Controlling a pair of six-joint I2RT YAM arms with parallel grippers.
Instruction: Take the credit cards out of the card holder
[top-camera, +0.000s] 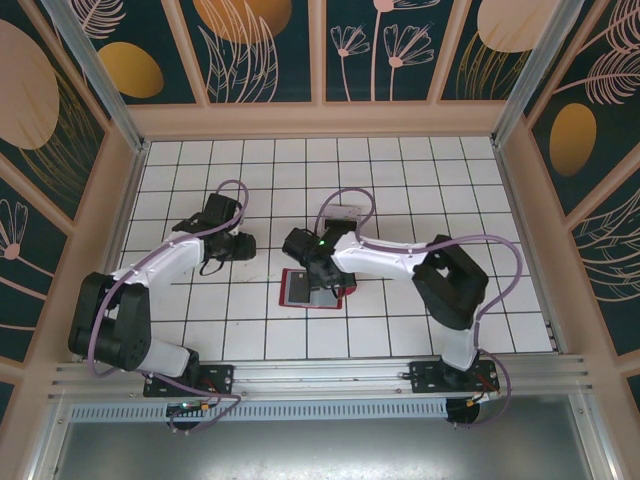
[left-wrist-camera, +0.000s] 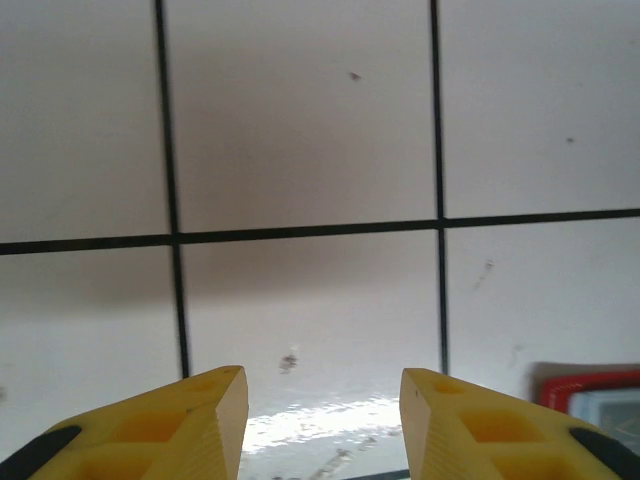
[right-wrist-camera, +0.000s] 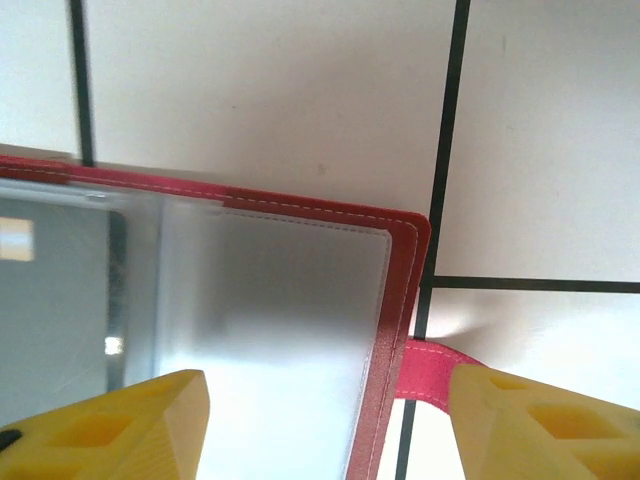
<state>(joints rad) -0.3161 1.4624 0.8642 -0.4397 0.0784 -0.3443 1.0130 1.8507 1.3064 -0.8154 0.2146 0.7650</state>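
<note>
Right gripper (right-wrist-camera: 325, 405), spread wide and apparently empty, hangs over the open card holder (right-wrist-camera: 402, 280); left gripper (left-wrist-camera: 323, 400) part-open, empty.

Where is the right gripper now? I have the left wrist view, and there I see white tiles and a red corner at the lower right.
Observer: The right gripper hangs over the card holder, near the middle of the table.
Operator: Is that holder open or folded?
Observer: Open, lying flat with the grey inside up. Its snap tab sticks out sideways onto a tile.
Operator: Does the right gripper hold something?
Observer: No. Its jaws stand wide apart above the holder and grip nothing.
</note>
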